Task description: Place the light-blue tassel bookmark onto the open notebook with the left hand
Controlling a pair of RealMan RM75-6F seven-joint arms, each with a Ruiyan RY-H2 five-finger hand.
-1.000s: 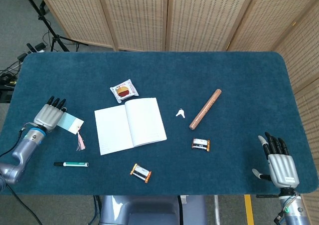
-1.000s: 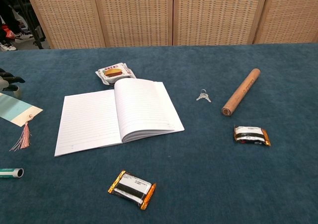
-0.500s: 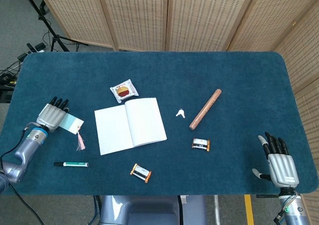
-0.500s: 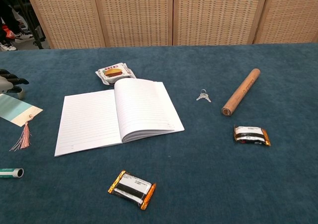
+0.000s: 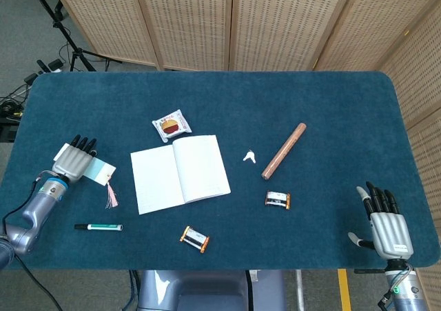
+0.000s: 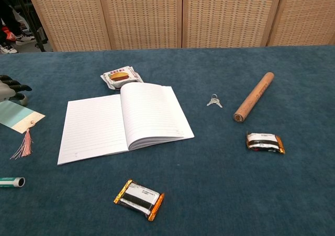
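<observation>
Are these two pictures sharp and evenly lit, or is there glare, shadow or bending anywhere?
Head view: soft, even light on the dark blue felt table, only faint shadows, everything sharp; the table's edges look slightly bowed. Chest view: equally crisp, with the lines on the open white notebook legible and a thin shadow beside the brown cardboard tube; the left hand is cut off by the frame edge.

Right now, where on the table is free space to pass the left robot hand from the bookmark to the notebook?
The strip between the bookmark and the notebook is bare cloth, so the left robot hand can cross there. The far edge of the table is also bare. It is more crowded nearer the front, by the marker and snack bar.
</observation>
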